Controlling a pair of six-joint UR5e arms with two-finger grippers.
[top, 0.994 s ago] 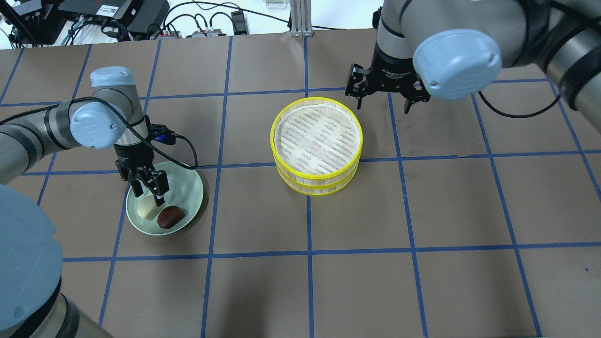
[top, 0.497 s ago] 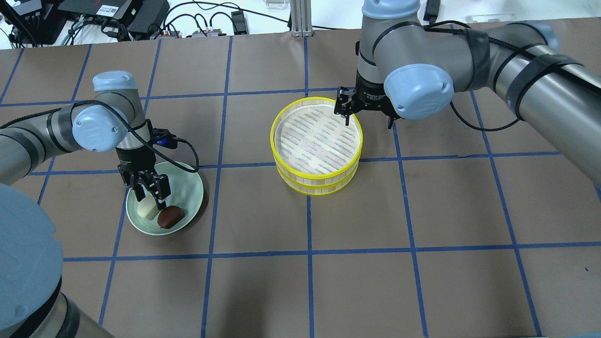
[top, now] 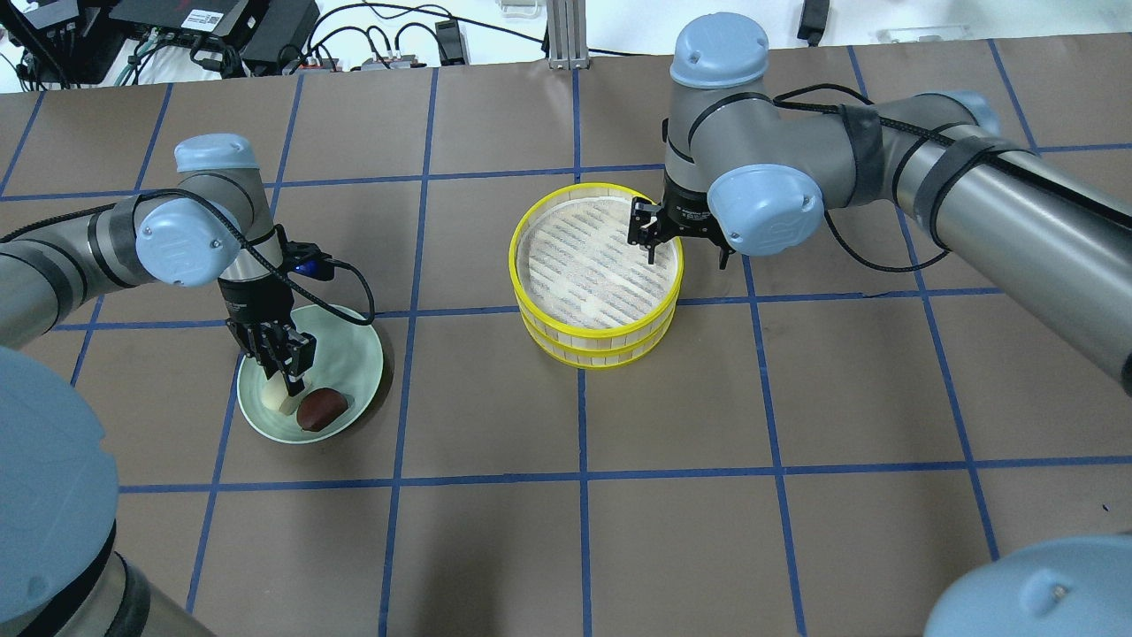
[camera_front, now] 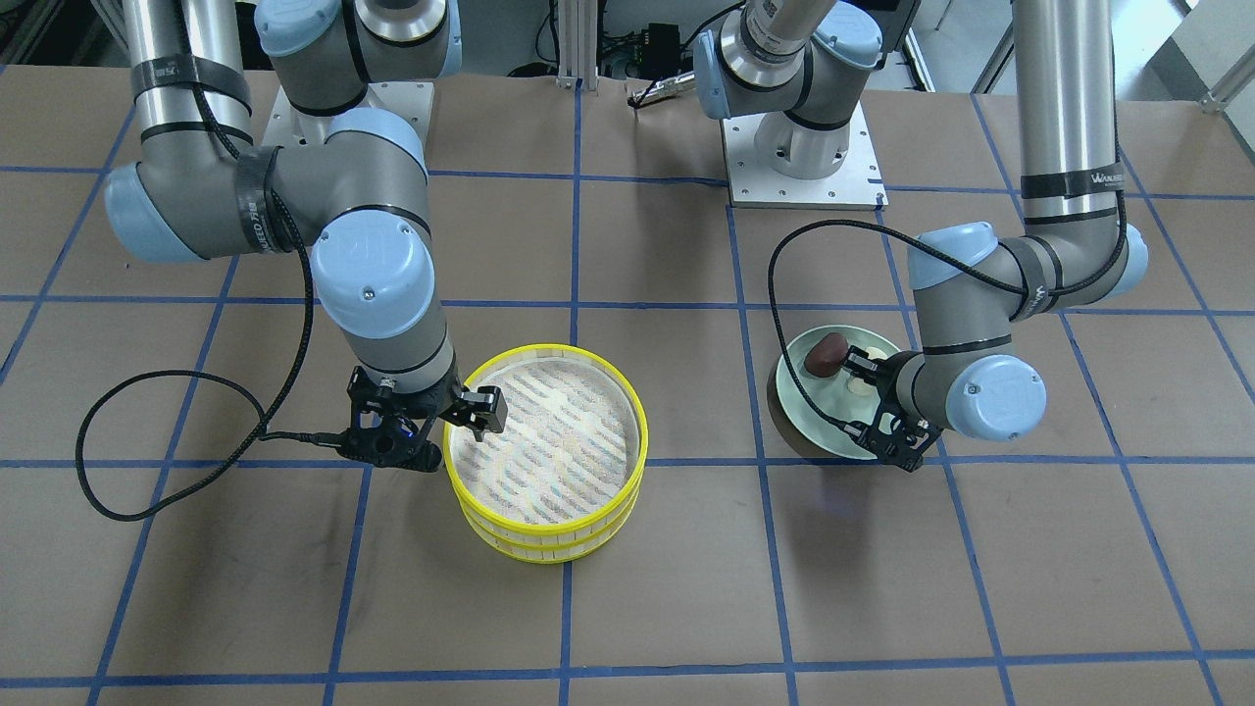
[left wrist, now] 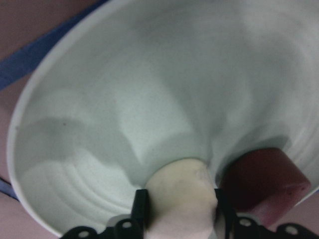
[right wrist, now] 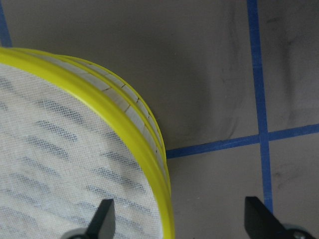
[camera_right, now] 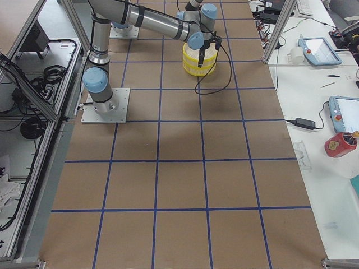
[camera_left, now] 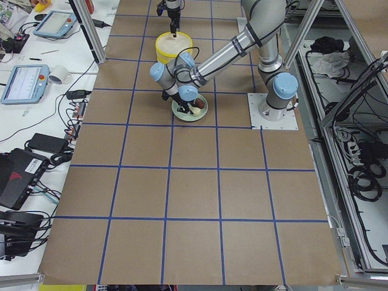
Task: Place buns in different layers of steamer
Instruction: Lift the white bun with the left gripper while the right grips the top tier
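At the left of the overhead view, the left gripper (top: 286, 379) reaches down into the pale green round plate (top: 355, 352), which sits on the brown table gridded with blue tape (top: 495, 548). Its jaws are closed in on the cream-white oblong bun (top: 281, 400). The wrist view shows one black finger (left wrist: 141, 208) against each side of the bun, which lies on the plate's floor. Just beside it, touching or nearly so, lies the dark chocolate-brown oblong bun (top: 321, 408), nearer the plate's rim and free of the gripper.

Well apart, at the table's middle, stands the round two-tier steamer basket with bright yellow rims and pale slatted sides (top: 601, 350). Its two layers are stacked, and nothing lies on the whitish woven floor of the upper one.

At the steamer's far right edge hangs the right gripper (right wrist: 180, 221). Its jaws are spread wide and straddle the yellow rim, one finger over the woven floor and the other outside the wall above the table. Neither touches the steamer.
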